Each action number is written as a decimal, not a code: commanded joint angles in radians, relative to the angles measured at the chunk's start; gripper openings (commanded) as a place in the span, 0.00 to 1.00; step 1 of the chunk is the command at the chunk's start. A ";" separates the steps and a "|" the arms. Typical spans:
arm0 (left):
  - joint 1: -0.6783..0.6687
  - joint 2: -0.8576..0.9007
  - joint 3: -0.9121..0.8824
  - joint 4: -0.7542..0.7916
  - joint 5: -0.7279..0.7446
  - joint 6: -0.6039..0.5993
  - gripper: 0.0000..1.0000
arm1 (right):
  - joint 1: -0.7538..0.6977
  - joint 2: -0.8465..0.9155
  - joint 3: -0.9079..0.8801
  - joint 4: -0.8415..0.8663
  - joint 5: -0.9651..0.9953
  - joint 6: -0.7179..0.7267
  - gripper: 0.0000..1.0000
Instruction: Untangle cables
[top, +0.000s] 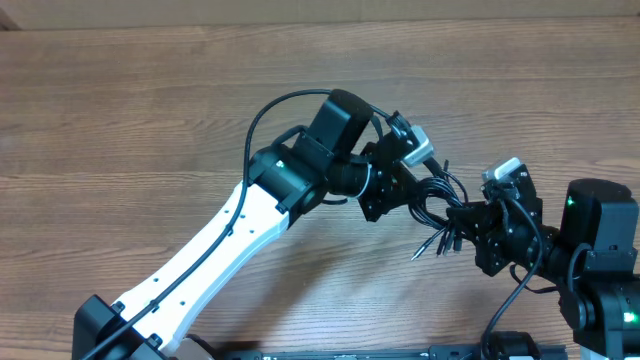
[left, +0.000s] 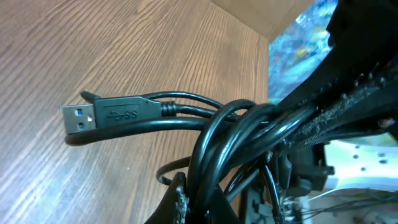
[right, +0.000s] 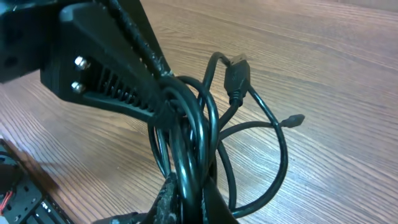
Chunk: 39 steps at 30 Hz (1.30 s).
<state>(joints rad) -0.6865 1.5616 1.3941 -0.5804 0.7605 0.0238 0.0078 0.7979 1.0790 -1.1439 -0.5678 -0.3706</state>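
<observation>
Tangled cables (top: 437, 212) right of centre in the overhead frame, over the desk (top: 150, 120).
Hang bunched between both arms, pinched by the left jaws and the right jaws, each closed tight on the bundle; show a USB plug (left: 93, 116) at left in the left wrist view.

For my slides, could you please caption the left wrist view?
Left gripper shut on bundled black cables, USB plug jutting above the table.
</observation>
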 joint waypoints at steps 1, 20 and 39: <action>0.117 -0.020 0.017 0.009 -0.082 -0.229 0.04 | 0.003 -0.007 0.027 -0.014 -0.003 0.005 0.04; 0.202 -0.020 0.017 -0.194 -0.584 -0.732 0.05 | 0.003 -0.007 0.027 0.111 0.056 0.252 0.04; 0.203 -0.020 0.017 -0.118 0.575 0.295 0.04 | 0.003 -0.007 0.027 0.077 -0.174 0.051 0.78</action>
<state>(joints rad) -0.4782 1.5459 1.4033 -0.7097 1.1728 0.2619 0.0135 0.7975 1.0790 -1.0676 -0.7094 -0.2840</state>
